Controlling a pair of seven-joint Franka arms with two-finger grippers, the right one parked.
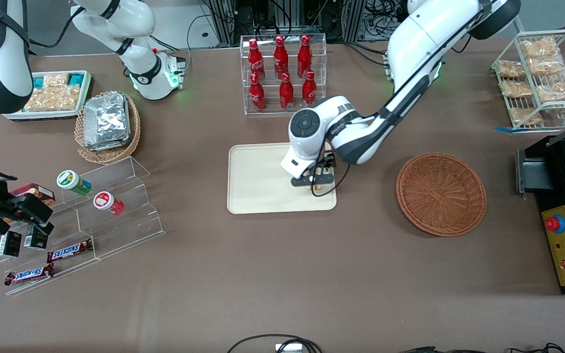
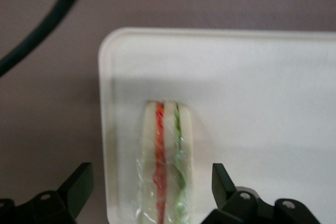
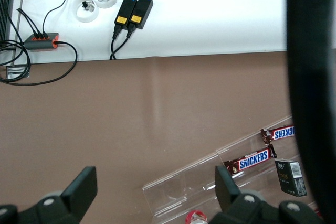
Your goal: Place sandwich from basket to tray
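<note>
The sandwich [image 2: 165, 161], a white-bread wedge with red and green filling in clear wrap, lies on the cream-beige tray [image 2: 252, 103] close to one corner of its rim. My left gripper [image 2: 151, 183] is open, with one finger on each side of the sandwich and a clear gap between each finger and the wrap. In the front view the gripper [image 1: 314, 182] hangs low over the tray [image 1: 258, 176], at the tray's edge toward the working arm's end, and only a sliver of the sandwich [image 1: 317, 187] shows under it. The reddish-brown basket [image 1: 441, 193] beside the tray holds nothing.
A clear rack of red bottles [image 1: 282, 73] stands farther from the front camera than the tray. Toward the parked arm's end are a tan basket of foil packets [image 1: 108, 122], a white tray of snacks [image 1: 54, 95] and acrylic steps [image 1: 91, 215] with cups and Snickers bars. A black control box [image 1: 564, 245] and a wire rack [image 1: 540, 78] stand at the working arm's end.
</note>
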